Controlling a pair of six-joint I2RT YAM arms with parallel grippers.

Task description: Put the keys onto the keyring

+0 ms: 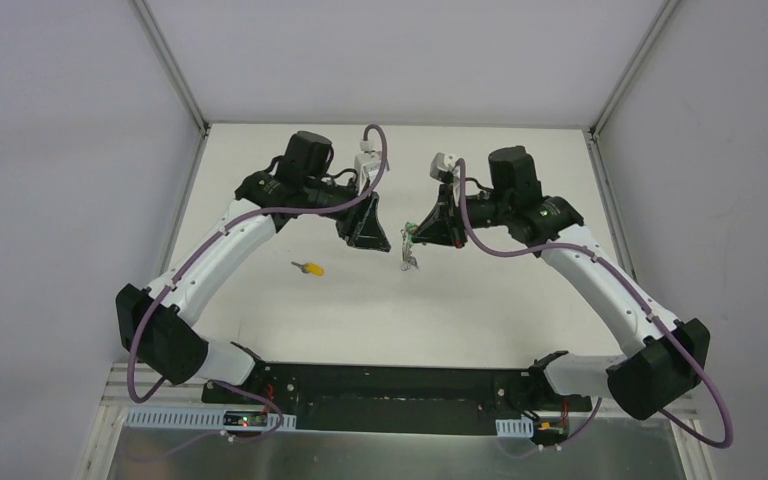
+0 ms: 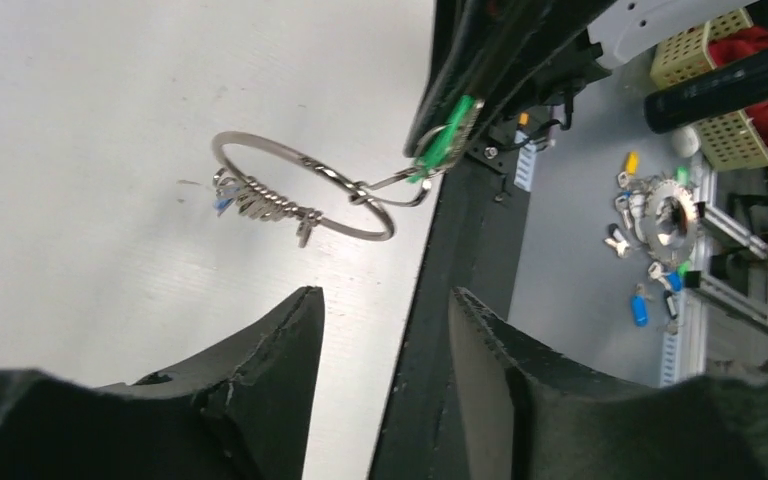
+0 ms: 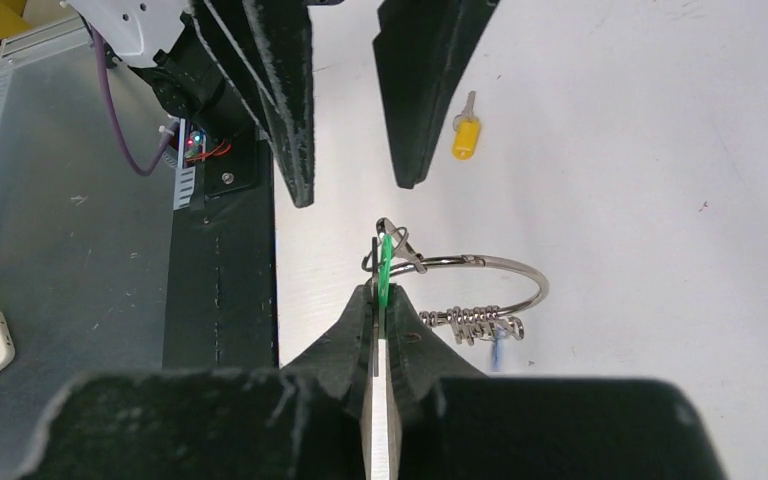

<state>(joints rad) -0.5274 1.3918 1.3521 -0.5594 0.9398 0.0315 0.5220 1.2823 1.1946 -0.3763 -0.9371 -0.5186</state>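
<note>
1. My right hand: clenched on the green key, its head pinched edge-on between my two fingers, raised above the worktop.

2. Keyring: in the air, hanging off the green key's head at its clasp end. I cannot tell whether the ring passes through the key's hole. Strung along its lower arc is a bunch of small silver keys, with a blue-headed key dangling below them, blurred.

3. My left hand: released, fingers spread, nothing between them. It hovers just beside the ring and faces my right hand, touching neither ring nor key.

4. Yellow key: flat on the worktop, well apart from both hands, on my left side, blade pointing away from the ring.
</note>
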